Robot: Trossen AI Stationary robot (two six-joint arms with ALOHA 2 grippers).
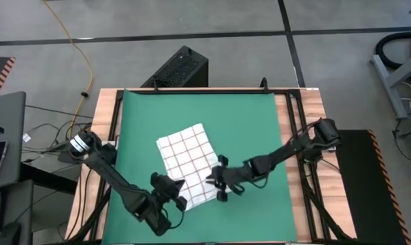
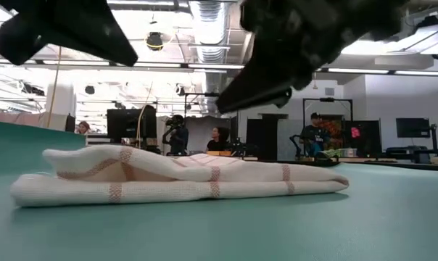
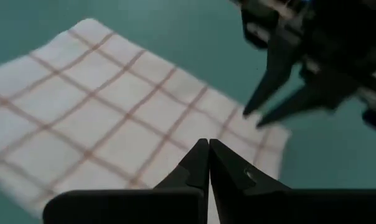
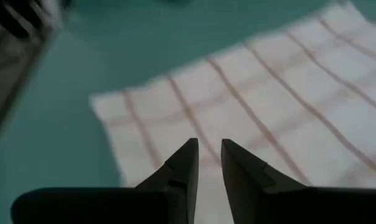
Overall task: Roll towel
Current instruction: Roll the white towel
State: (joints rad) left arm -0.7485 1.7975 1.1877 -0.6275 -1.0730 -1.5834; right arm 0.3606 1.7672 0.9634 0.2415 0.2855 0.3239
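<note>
Two dark grippers hang over one thin white cloth towel (image 1: 187, 166) with thin red-brown lines. On the left gripper (image 3: 208, 148), the two fingers are pressed together with nothing between them, above the near edge of the towel. The right gripper (image 4: 209, 149) has its two fingers a little apart, also with nothing between them, over the towel's right edge. The towel lies folded flat near the middle of one big green mat (image 1: 246, 122) on one wooden table (image 1: 318, 116).
</note>
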